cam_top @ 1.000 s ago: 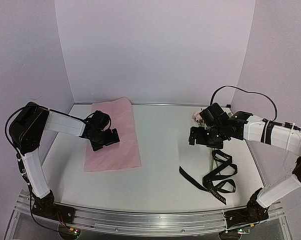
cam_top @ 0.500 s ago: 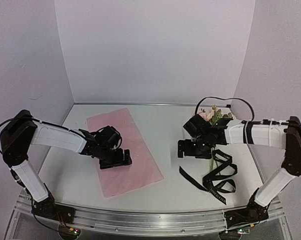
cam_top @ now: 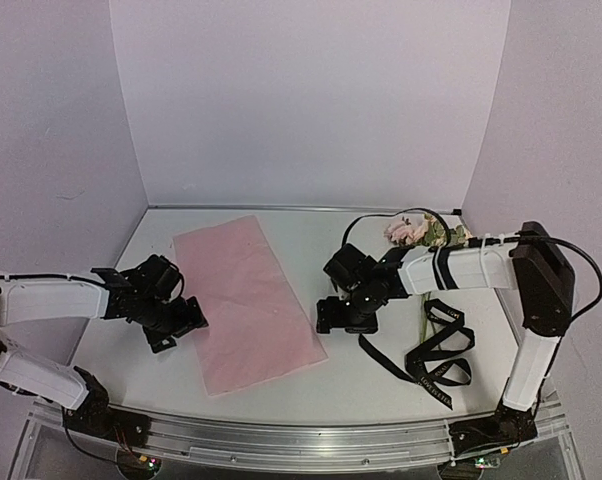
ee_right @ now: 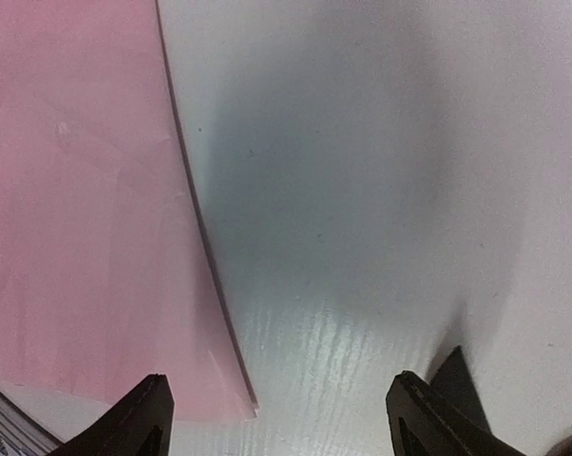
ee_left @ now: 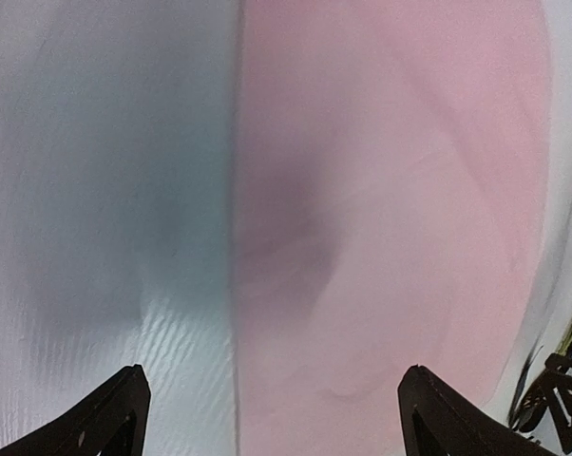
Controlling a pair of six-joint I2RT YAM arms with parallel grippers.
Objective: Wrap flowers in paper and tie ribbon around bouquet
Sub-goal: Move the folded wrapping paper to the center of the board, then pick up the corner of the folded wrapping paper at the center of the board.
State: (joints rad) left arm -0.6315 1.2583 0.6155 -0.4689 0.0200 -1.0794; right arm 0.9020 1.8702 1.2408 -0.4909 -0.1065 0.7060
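Observation:
The pink paper (cam_top: 249,300) lies flat and slanted on the white table. At its left edge hovers my left gripper (cam_top: 181,326), open and holding nothing. In the left wrist view that gripper (ee_left: 272,418) straddles the paper's (ee_left: 390,237) left edge. My right gripper (cam_top: 328,318) stands open and holding nothing just right of the paper's near right corner. In the right wrist view the gripper (ee_right: 281,418) has the paper (ee_right: 77,237) corner beside its left finger. The flowers (cam_top: 409,232) lie at the back right, stems toward me. The black ribbon (cam_top: 439,352) curls in loops beside the stems.
Lilac walls close the table on the left, back and right. An aluminium rail (cam_top: 301,435) runs along the near edge between the arm bases. The right arm reaches across the stems, with its black cable (cam_top: 401,214) arching above the flowers.
The paper has been turned and shifted toward the middle. My left gripper has drawn back off it to its left edge. My right gripper has moved left from the flowers to the paper's corner.

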